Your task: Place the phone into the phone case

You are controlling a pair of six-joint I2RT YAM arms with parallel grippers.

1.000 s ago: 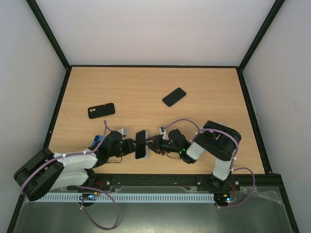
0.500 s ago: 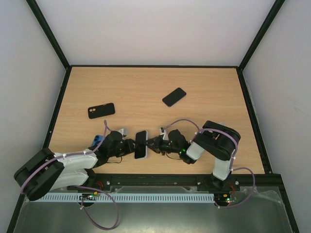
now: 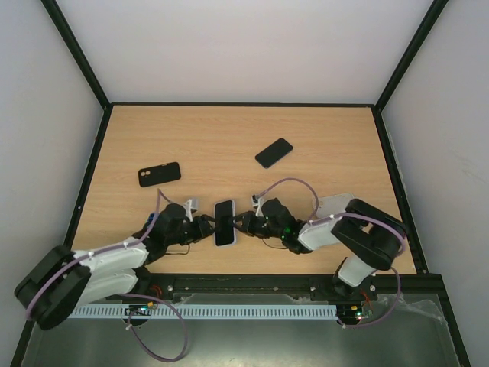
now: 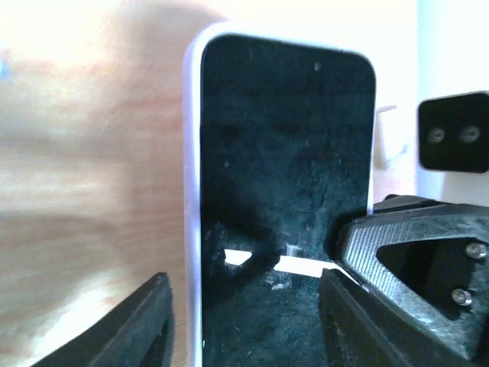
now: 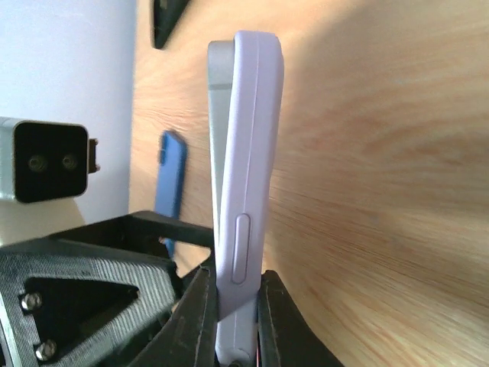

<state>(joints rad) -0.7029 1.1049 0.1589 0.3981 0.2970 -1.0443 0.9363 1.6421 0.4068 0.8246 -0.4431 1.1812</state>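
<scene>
A phone (image 3: 224, 223) with a black screen sits in a lavender phone case (image 5: 248, 191) near the table's front edge, between my two grippers. In the right wrist view the phone's grey edge (image 5: 218, 115) stands a little out of the case at the far end. My right gripper (image 5: 237, 306) is shut on the middle of the case's right long side. My left gripper (image 4: 244, 306) comes from the left (image 3: 206, 228). Its fingers (image 4: 145, 325) stand on either side of the case's left edge, with a small gap.
A black phone case (image 3: 160, 174) with camera holes lies at the left of the table. A black slab like a phone (image 3: 273, 152) lies at the middle right. Black frame rails (image 3: 92, 164) border the wooden table (image 3: 344, 153).
The right gripper has closed on the case's right long side. The left jaws have widened. The phone has shifted slightly away from the bases, and the right arm's elbow has swung right.
</scene>
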